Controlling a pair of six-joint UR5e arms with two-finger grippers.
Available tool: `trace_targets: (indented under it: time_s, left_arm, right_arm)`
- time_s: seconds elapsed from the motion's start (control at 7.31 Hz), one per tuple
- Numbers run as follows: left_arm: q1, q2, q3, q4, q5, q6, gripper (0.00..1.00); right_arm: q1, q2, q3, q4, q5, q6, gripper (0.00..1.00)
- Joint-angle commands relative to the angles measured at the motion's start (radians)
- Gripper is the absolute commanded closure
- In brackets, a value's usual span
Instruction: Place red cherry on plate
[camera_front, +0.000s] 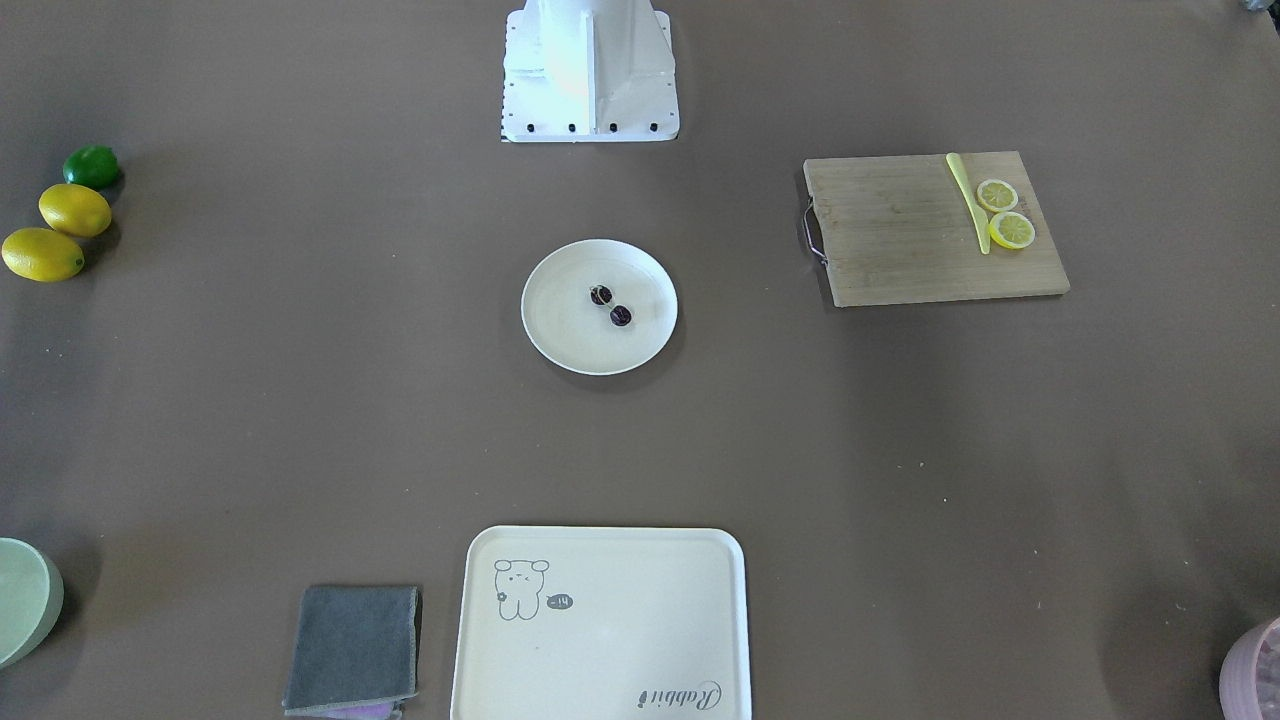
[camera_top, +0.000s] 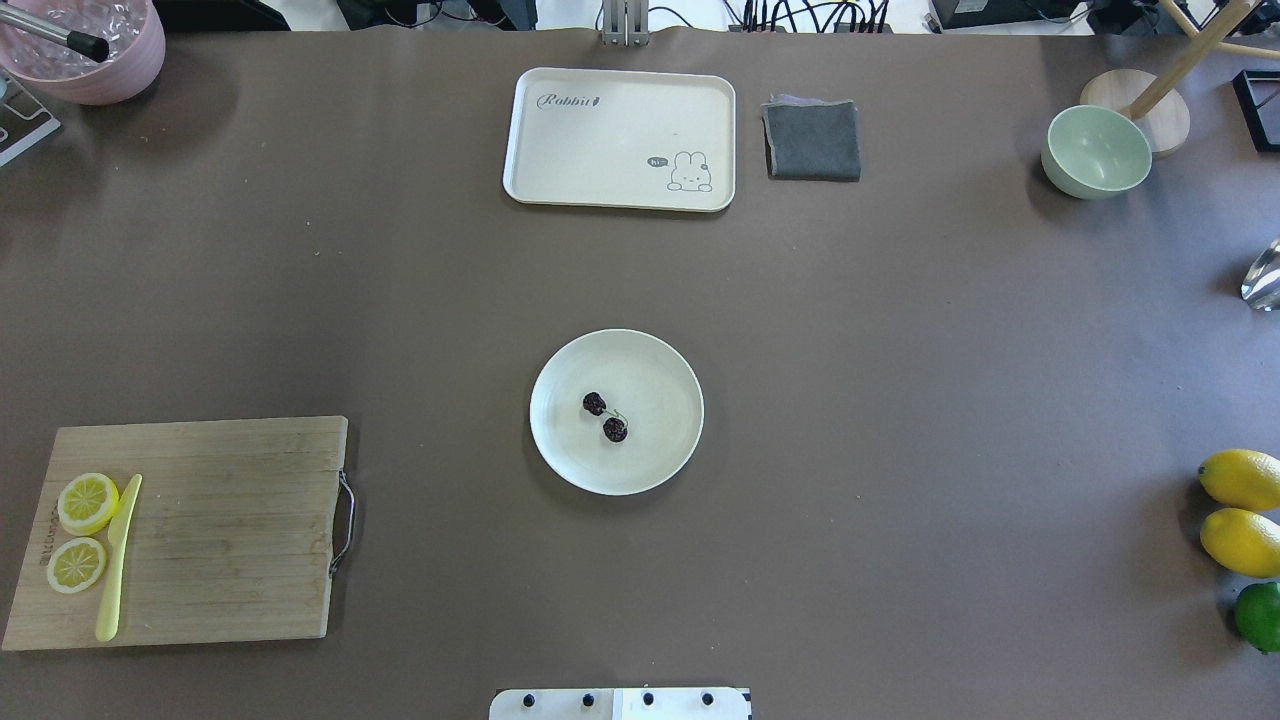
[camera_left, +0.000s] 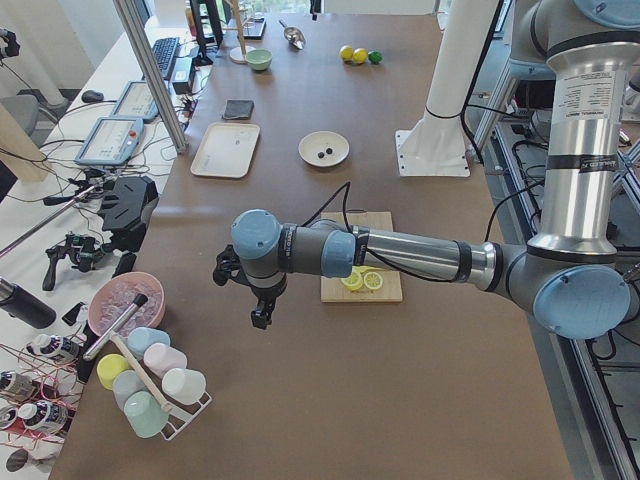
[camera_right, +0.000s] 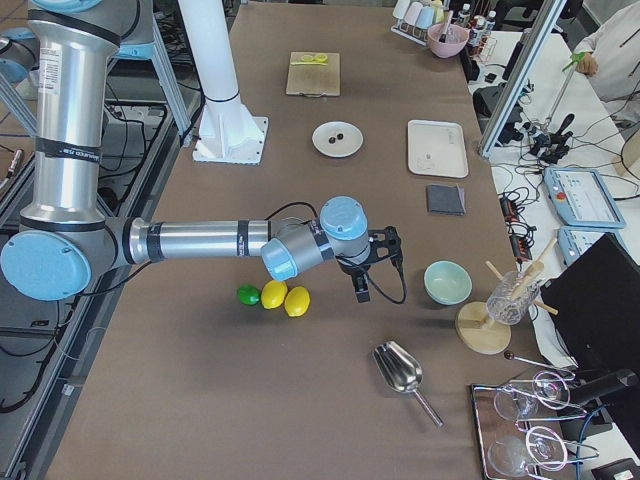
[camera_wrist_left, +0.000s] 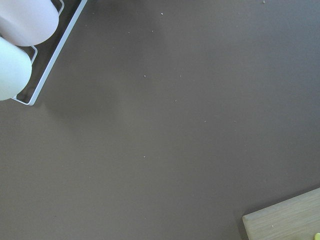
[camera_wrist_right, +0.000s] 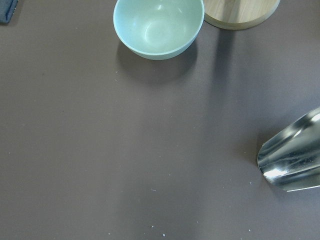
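L pincer (camera_left: 246, 296), R pincer (camera_right: 374, 266) open, empty; red cherry (camera_top: 614, 429) on plate (camera_top: 657, 398).

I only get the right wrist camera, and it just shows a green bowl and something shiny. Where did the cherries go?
Observer: The two tiny dark red cherries are lying on the round cream-white plate in the middle of the table.
Operator: Yay! Is there any other fruit I can't see?
Observer: Yes, two yellow lemon slices sit on a wooden cutting board, next to a pale yellow knife.
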Motion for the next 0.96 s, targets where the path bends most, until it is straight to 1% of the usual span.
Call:
trace_targets:
  time_s: [0.0, 0.82]
  left_arm:
    - [0.000, -0.009, 0.003, -0.003, -0.002, 0.002, 0.02]
    - [0.000, -0.003, 0.005, -0.005, -0.001, 0.005, 0.02]
  right_arm:
    - [0.001, 0.004, 0.010, -0.001, -0.001, 0.002, 0.00]
    - [-0.003, 0.005, 0.003, -0.001, -0.009, 0.002, 0.00]
